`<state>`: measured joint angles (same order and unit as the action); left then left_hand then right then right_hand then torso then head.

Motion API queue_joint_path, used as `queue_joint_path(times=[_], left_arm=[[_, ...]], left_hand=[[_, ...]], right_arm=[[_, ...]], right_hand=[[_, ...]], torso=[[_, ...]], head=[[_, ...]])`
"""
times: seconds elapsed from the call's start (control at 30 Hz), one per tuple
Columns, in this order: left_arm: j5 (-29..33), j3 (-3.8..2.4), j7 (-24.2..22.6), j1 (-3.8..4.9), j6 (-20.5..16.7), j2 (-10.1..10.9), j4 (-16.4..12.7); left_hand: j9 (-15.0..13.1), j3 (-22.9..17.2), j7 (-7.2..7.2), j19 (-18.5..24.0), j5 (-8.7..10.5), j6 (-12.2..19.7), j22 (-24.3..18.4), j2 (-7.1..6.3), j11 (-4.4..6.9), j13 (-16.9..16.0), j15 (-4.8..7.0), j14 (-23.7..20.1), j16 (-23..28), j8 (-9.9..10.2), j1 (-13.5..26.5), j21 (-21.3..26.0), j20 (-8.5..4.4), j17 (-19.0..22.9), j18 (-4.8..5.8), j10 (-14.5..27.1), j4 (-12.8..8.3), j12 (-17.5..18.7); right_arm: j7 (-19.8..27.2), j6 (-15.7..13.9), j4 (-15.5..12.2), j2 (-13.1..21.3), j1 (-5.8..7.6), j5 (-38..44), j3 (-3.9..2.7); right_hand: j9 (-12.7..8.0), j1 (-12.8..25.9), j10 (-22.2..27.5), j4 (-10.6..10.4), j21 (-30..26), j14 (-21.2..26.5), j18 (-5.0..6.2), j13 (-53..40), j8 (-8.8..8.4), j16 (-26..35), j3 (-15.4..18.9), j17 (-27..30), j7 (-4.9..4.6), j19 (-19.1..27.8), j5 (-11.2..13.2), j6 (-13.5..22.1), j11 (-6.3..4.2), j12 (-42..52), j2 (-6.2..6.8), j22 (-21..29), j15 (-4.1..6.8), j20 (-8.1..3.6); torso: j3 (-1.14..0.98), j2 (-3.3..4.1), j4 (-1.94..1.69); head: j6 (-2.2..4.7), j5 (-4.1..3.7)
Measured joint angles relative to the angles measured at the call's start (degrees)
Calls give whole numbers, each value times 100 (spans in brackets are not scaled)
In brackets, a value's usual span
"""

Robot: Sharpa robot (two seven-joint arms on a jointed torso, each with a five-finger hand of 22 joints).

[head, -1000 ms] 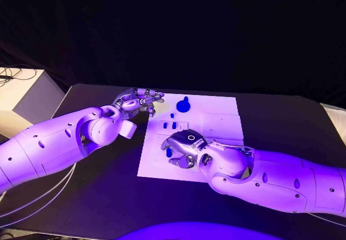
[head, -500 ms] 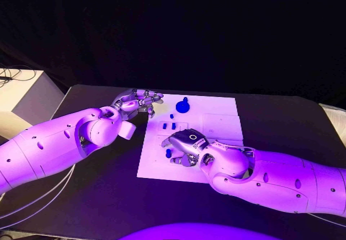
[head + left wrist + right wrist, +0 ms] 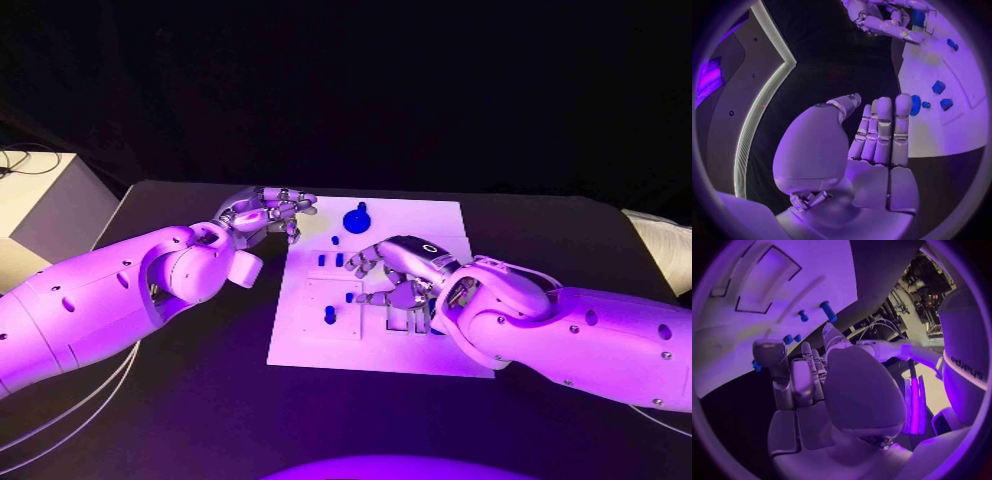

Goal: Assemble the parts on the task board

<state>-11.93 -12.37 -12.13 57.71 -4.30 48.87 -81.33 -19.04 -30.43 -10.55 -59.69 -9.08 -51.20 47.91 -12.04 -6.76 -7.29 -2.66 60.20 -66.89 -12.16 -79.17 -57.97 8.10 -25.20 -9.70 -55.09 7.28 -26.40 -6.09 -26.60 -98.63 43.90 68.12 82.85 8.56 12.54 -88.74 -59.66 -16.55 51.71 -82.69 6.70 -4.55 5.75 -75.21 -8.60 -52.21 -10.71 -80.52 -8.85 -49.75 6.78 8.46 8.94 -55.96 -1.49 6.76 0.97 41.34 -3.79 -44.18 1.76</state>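
Task board (image 3: 433, 345) under right hand (image 3: 392, 268); left hand (image 3: 267, 212) beside it.

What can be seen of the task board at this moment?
The task board is a flat white rectangular plate lying on the black table, between the two arms. Its surface has shallow rectangular recesses and raised panels. Several small blue parts sit on it, the largest blue part near its far edge. The right hand is over its middle; it does not touch the board. The left hand is at its far left corner, fingers apart, holding nothing.
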Motion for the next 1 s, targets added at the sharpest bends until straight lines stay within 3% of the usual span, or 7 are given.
queue_joint_path(times=[0.17,0.27,0.37,0.43,0.57,0.77,1.0], left_arm=[[-1,1,1,-4,1,17,32],[-1,1,1,-12,1,30,35],[-2,1,1,-40,0,55,35],[-2,1,1,-60,-2,66,35],[-2,1,-5,-83,-5,80,27],[-6,2,-9,-123,-7,107,-13],[-20,2,-12,-139,-8,136,-53]], left_hand=[[0,0,0,0,0,0,-10,0,0,0,0,0,0,0,0,0,0,0,0,0,0,0],[0,0,0,0,0,0,-10,0,0,0,0,0,0,0,0,0,0,0,0,0,0,0],[-3,0,0,0,0,0,-26,0,0,0,0,0,0,0,0,23,0,0,0,0,0,0],[-5,0,0,0,0,0,-26,0,0,0,0,0,0,0,0,23,0,1,0,0,0,0],[-5,0,0,0,0,0,-26,0,0,0,0,0,0,0,0,23,0,1,0,0,0,0],[-5,0,0,0,0,0,-26,0,-13,0,0,0,0,0,0,23,0,1,0,13,0,0],[-4,0,0,0,0,0,-31,0,-21,0,0,0,0,0,0,23,0,1,0,21,0,0]], right_arm=[[436,-175,-208,596,203,-1021,-5],[457,-218,-277,868,303,-1403,-10],[297,-195,-327,1144,370,-1675,-12],[73,-128,-330,1289,394,-1810,-11],[-634,204,-352,1484,418,-2008,0],[-1684,706,-417,1605,423,-2100,31],[-2634,959,-513,1637,389,-2083,60]], right_hand=[[36,23,-570,-9,115,-53,0,-24,200,-20,-258,-118,3,-52,-174,-387,-61,90,-20,-127,53,-52],[162,259,-1325,-6,562,-124,-1,-314,449,-447,-471,-986,256,-211,-684,-763,-268,493,52,-517,283,-211],[249,588,-1653,-1,531,-134,-1,-797,507,-429,-491,-880,316,-191,-687,-819,-306,1050,228,-503,360,-305],[454,863,-1743,28,702,-135,-1,-3080,638,-495,-447,-1063,432,-260,-809,-786,-458,2969,332,-691,416,-388],[868,1607,-2302,-2,1481,-131,-116,-6767,916,-936,-172,-2101,474,-318,-1137,-793,-564,6712,194,-1409,419,-397],[1571,2233,-2466,-32,2233,-135,-279,-7040,1312,-1302,862,-2277,602,-350,-1176,-797,-629,7863,-14,-1896,460,-429],[1829,2321,-2468,-39,2485,-134,-279,-7040,1331,-1355,1310,-2277,583,-349,-1122,-758,-629,7988,-163,-1899,460,-429]], torso=[[-6,-41,36],[-16,-65,59],[-19,-86,77],[-24,-105,90],[-34,-135,105],[-41,-165,117],[-30,-168,117]], head=[[56,-126],[104,-222],[130,-294],[139,-335],[131,-394],[85,-461],[49,-517]])
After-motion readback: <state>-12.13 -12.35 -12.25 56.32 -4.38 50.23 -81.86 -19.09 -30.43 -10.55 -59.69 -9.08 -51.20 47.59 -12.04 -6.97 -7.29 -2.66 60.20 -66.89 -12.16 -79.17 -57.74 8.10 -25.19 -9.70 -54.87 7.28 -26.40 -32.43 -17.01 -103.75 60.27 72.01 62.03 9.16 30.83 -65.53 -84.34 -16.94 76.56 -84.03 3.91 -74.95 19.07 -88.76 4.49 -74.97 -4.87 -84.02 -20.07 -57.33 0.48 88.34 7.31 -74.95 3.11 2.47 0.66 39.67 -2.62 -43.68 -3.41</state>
